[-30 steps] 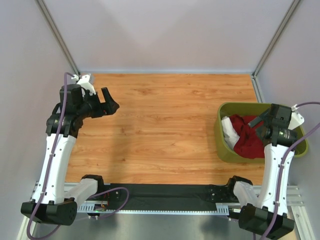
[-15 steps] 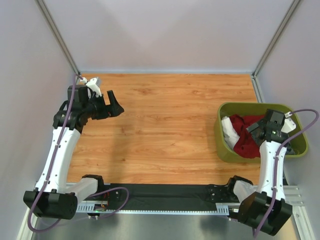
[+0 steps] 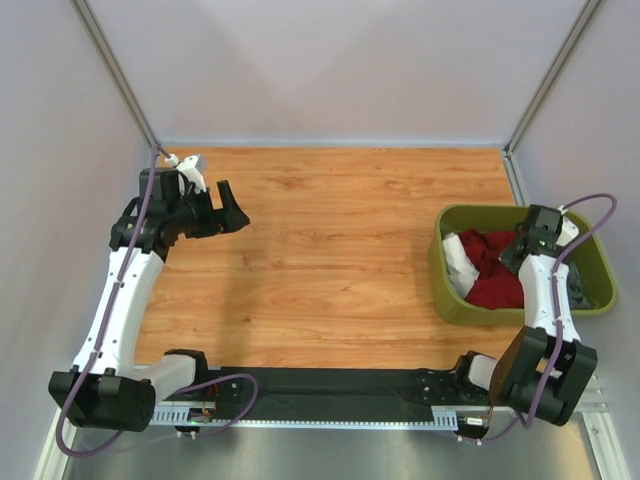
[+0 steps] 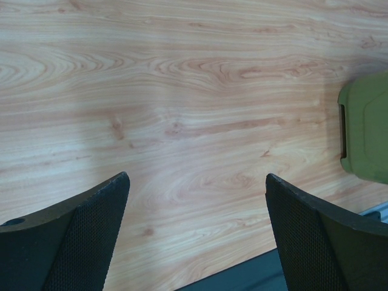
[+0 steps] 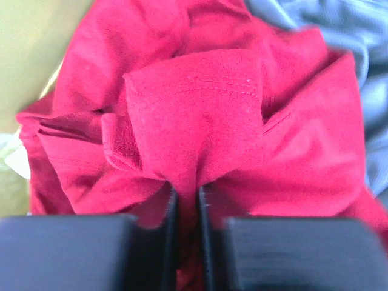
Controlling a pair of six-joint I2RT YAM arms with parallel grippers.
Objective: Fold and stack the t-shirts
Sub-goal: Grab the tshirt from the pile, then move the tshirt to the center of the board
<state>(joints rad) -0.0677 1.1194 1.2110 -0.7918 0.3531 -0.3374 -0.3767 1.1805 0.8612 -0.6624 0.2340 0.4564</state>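
A crumpled dark red t-shirt lies in the olive-green tub at the right of the table, with a white t-shirt beside it and a dark grey one at the tub's right end. My right gripper reaches down into the tub. In the right wrist view it is shut on a pinched fold of the red t-shirt, with grey cloth beyond. My left gripper hovers open over the bare wood at the far left, nothing between its fingers.
The wooden table top stretches between the two arms. Grey walls and two slanted metal posts close in the back and sides. A black strip runs along the near edge between the arm bases. The tub's corner shows in the left wrist view.
My right gripper dropped into the tub and went from open to shut on the red t-shirt. The left gripper shifted slightly rightward and stayed open.
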